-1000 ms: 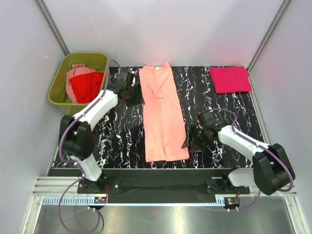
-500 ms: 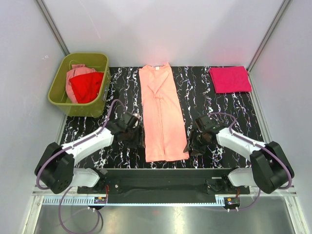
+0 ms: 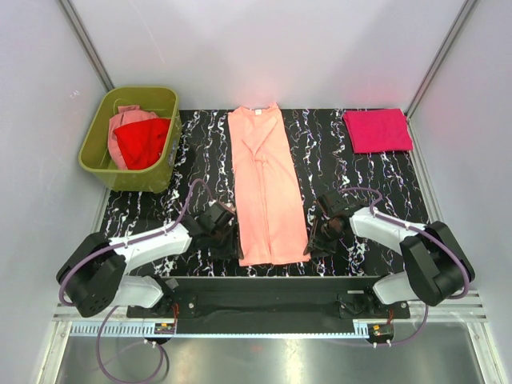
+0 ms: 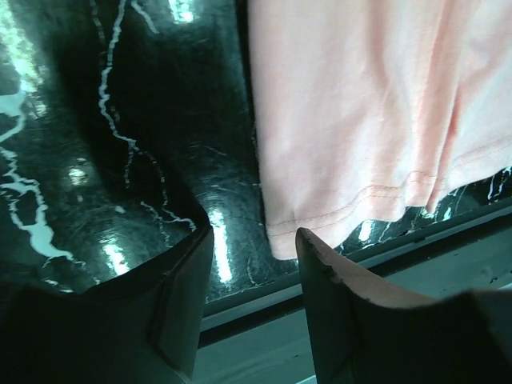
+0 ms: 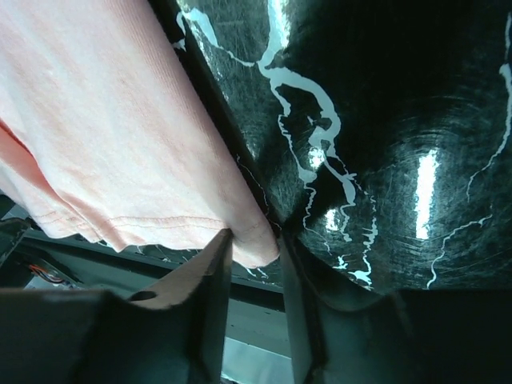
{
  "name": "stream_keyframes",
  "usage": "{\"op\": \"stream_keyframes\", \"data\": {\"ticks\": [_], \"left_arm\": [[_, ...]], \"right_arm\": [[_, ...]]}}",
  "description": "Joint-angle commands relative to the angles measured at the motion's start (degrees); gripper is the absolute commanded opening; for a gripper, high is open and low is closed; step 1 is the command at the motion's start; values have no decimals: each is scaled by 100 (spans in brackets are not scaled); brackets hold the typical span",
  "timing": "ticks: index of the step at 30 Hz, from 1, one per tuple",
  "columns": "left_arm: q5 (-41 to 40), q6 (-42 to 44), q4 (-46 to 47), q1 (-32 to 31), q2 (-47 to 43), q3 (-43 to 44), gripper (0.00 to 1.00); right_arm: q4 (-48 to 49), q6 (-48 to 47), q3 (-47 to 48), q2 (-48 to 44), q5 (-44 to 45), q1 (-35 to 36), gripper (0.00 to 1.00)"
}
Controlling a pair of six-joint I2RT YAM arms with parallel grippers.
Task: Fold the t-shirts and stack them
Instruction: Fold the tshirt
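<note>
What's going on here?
They're folding t-shirts. A peach shirt lies in a long strip. The left fingers stand open at its near left corner; the right fingers straddle the near right corner, grip unclear. One pink shirt is folded far right; a red shirt and a dusty-pink shirt sit in the bin.

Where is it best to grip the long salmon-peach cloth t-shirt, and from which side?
Take the salmon-peach cloth t-shirt by its two near hem corners, one from each side: it lies flat, those corners exposed.
</note>
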Motion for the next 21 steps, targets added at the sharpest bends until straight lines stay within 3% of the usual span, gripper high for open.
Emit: {"op": "stream_keyframes", "data": {"ticks": [1, 9, 14, 16, 18, 21], "left_arm": [[-89, -201, 291, -127, 148, -55, 50], [-63, -368, 441, -215, 174, -205, 45], [-54, -465, 441, -259, 148, -258, 35], [-37, -500, 423, -285, 130, -267, 27], [-37, -509, 318, -277, 95, -240, 12], [-308, -395, -163, -277, 16, 14, 0]], "right_arm": [[158, -68, -78, 83, 168, 58, 35], [290, -51, -193, 31, 54, 58, 23], [299, -24, -245, -57, 37, 67, 11], [334, 2, -298, -110, 10, 67, 4], [387, 46, -342, -197, -51, 84, 0], [431, 143, -368, -346, -113, 146, 0]]}}
